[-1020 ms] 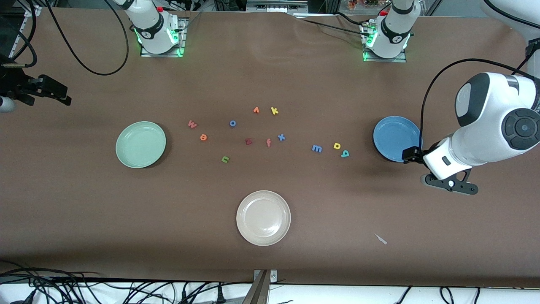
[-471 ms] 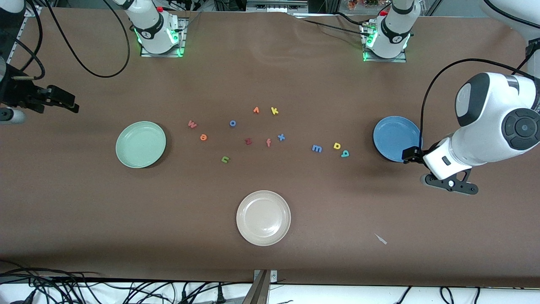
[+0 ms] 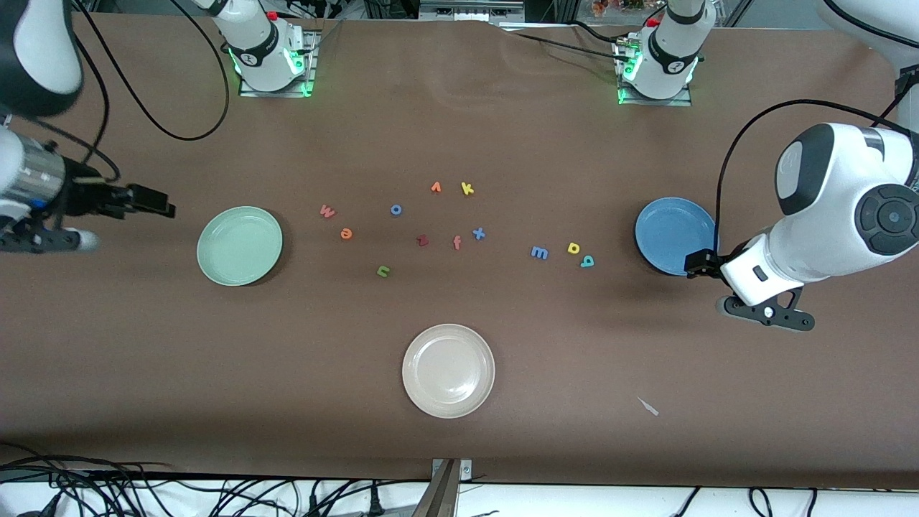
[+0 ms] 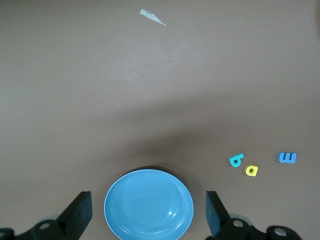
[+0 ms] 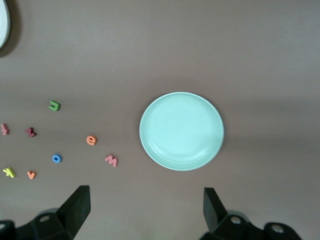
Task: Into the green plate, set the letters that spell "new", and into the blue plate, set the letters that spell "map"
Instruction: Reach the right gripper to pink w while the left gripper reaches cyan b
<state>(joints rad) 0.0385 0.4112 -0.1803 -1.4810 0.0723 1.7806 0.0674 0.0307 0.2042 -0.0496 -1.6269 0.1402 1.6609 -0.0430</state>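
At frame right the left hand [image 3: 707, 264] hung wide over the blue plate [image 3: 671, 231]; at frame left the right hand [image 3: 154, 201] hung wide beside the green plate [image 3: 239, 245]. Both plates sat empty, with the letters "w" [image 3: 327, 211], "e" [image 3: 347, 233], "n" [image 3: 383, 271], "m" [image 3: 539, 252], "p" [image 3: 574, 248] and "a" [image 3: 587, 261] on the table [image 3: 459, 431] mid-frame.

Even, soft overhead light on a matte brown table; little glare.

The table [image 3: 459, 129] was evenly lit, with broad, faint shadows under both arms and a thin dark crescent beside each plate. In the left wrist view a wide soft shadow lay just above the blue plate [image 4: 148, 205], whose glaze showed a small sheen. The green plate [image 5: 181, 131] looked slightly washed out. Green lamps glowed at the arm bases. The right arm near the front view's edge was a little smeared; the letters stayed crisp there. The gripper fingers [image 5: 75, 205] at the wrist views' lower edges were dark and soft-focused.
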